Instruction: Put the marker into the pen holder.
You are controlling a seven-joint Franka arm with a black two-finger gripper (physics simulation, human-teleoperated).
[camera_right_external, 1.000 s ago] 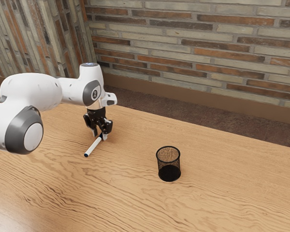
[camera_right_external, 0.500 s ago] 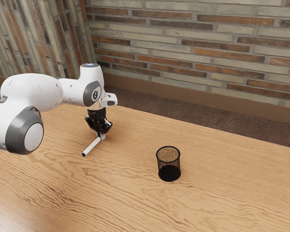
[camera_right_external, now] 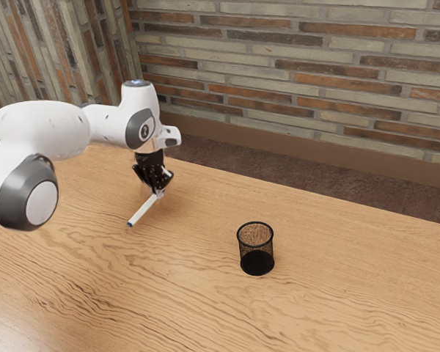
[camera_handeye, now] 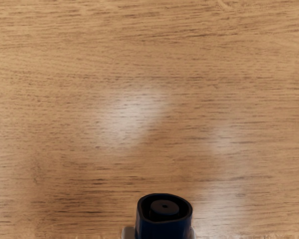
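Note:
My gripper (camera_right_external: 159, 193) is shut on the white marker (camera_right_external: 143, 211) near one end, with the marker's long body slanting out toward the exterior view's lower left and its dark blue tip low. The marker looks lifted a little off the table. In the wrist view the marker's dark blue end (camera_handeye: 164, 226) stands at the lower edge, between bits of the fingertips. The black mesh pen holder (camera_right_external: 257, 253) is upright on the table, toward the exterior view's right from my gripper, with nothing seen inside.
The wooden table (camera_right_external: 337, 293) stretches around the holder and under the arm. Beyond its far edge lie a dark floor strip and a brick wall (camera_right_external: 301, 73).
The fingers have closed on the marker, and my hand has risen slightly. The marker has come up with it. The pen holder has stayed where it was.

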